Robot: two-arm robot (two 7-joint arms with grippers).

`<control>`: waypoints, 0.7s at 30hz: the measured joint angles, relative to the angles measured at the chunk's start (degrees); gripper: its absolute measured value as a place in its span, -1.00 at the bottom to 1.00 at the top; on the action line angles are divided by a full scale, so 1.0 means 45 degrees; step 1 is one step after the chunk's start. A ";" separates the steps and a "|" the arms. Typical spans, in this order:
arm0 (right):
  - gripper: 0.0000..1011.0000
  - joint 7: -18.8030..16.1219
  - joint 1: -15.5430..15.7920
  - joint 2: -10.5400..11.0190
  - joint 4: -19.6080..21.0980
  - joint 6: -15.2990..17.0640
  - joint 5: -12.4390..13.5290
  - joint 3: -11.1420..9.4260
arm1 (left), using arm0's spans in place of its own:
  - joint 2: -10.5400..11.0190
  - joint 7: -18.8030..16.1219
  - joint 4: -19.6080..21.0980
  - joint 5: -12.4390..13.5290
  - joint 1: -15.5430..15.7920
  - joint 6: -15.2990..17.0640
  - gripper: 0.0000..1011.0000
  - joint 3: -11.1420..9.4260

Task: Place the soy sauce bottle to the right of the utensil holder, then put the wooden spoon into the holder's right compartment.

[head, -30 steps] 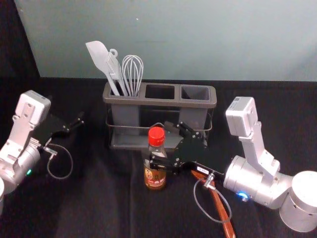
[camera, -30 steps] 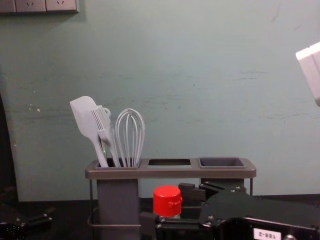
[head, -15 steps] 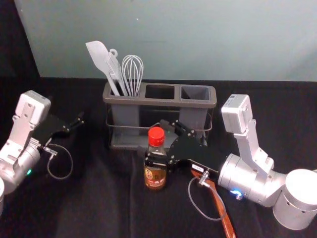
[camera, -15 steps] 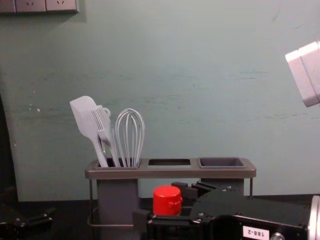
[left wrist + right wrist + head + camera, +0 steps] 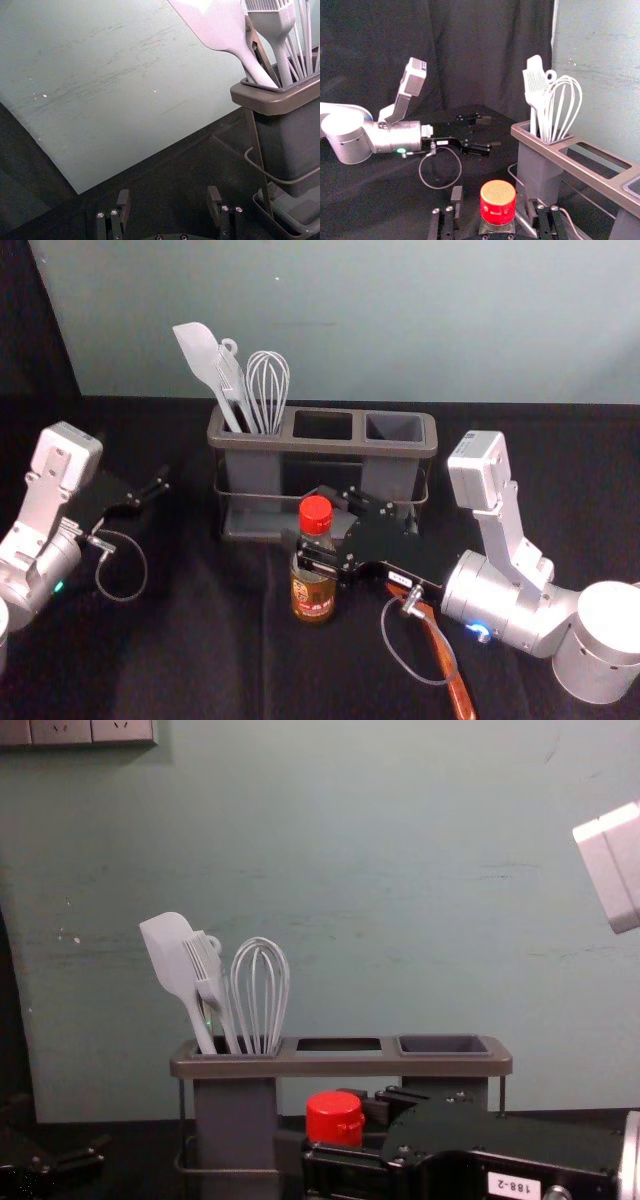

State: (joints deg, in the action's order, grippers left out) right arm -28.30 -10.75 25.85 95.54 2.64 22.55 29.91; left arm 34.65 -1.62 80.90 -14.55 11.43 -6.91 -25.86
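1. Right gripper point(image 5: 495, 199): open jaws flank the upright soy sauce bottle point(image 5: 313, 595), likely for gripping.
2. Wooden spoon point(image 5: 450, 670) lies to the right of those jaws, presumably for later.
3. Left gripper point(image 5: 169, 194): parked left of the holder point(image 5: 330, 446), jaws apart.

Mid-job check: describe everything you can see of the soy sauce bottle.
The soy sauce bottle stands upright in front of the utensil holder. Its red, plastic-looking cap is on; the clear-looking body shows brown lower down, with a printed label. The open right claw straddles it, gaps showing beside the cap; contact with the body is unclear.
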 joint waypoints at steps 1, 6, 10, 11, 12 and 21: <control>0.51 0.0002 0.0000 0.0002 0.0002 -0.0002 -0.0001 0.0000 | 0.0000 -0.0001 0.0000 0.0000 0.0000 0.0000 0.99 0.0000; 0.18 0.0005 0.0000 0.0007 0.0009 -0.0010 -0.0006 0.0000 | 0.0000 0.0000 0.0000 0.0000 0.0000 0.0000 0.99 0.0000; -0.04 0.0008 0.0001 0.0012 0.0014 -0.0014 -0.0009 0.0000 | 0.0000 0.0000 0.0000 0.0000 0.0000 0.0000 0.99 0.0000; -0.11 0.0008 0.0001 0.0013 0.0015 -0.0015 -0.0010 0.0000 | 0.0000 0.0000 0.0000 0.0000 0.0000 0.0000 0.99 -0.0001; -0.16 0.0010 0.0000 0.0013 0.0016 -0.0015 -0.0011 0.0000 | 0.0000 0.0000 0.0000 0.0000 0.0001 0.0000 0.99 0.0000; -0.25 0.0011 0.0000 0.0022 0.0022 -0.0014 -0.0017 0.0000 | 0.0000 0.0000 0.0000 0.0000 0.0001 0.0000 0.99 0.0000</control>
State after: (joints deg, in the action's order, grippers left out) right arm -28.25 -10.74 25.94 95.64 2.57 22.47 29.91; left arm 34.65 -1.62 80.90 -14.55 11.43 -6.91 -25.86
